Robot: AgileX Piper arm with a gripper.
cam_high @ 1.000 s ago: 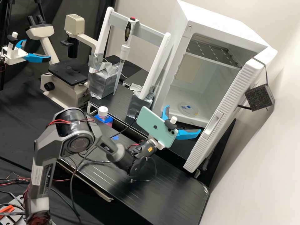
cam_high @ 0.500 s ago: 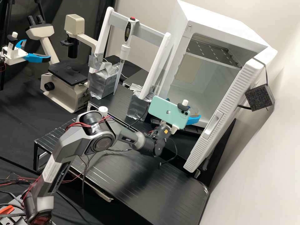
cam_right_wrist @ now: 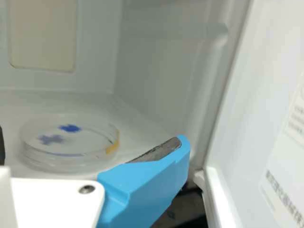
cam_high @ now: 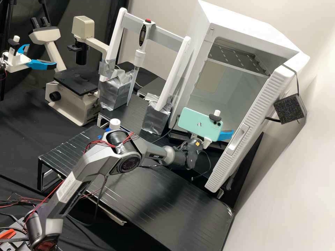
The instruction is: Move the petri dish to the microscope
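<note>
"Where are we, then?"

"On the pick-up, I'd say. I've got the gripper [cam_right_wrist: 92, 140] at the mouth of the white box [cam_high: 253, 29], fingers [cam_right_wrist: 147, 187] spread wide, nothing between the pads."

"And the dish?"

"There's the dish [cam_right_wrist: 66, 142], lying flat on the box floor [cam_right_wrist: 142, 137], blue marks showing through it and a yellow patch at its rim. I can't see either pad touching it."

"Clear run in?"

"Reasonable, but I'm minding that door [cam_high: 253, 111]. One finger is out on the door's side, and a careless swing could clip it. I'd go in low and level, get the dish centred between the pads, and only then squeeze."

"How hard?"

"Gently. It looks like thin, slick plastic, so too much grip might tip it or pop it loose, and too high a grip could catch only a lid, if it has one."

"And after that?"

"Lift a touch, back straight out, then the long carry past the pipette stand [cam_high: 153, 31] to the microscope [cam_high: 75, 101]. The black stage [cam_high: 79, 83] is bare, so I'd set it down there, flat. Early going, though: the dish is yet to be gripped, and the whole transfer lies ahead."
</note>
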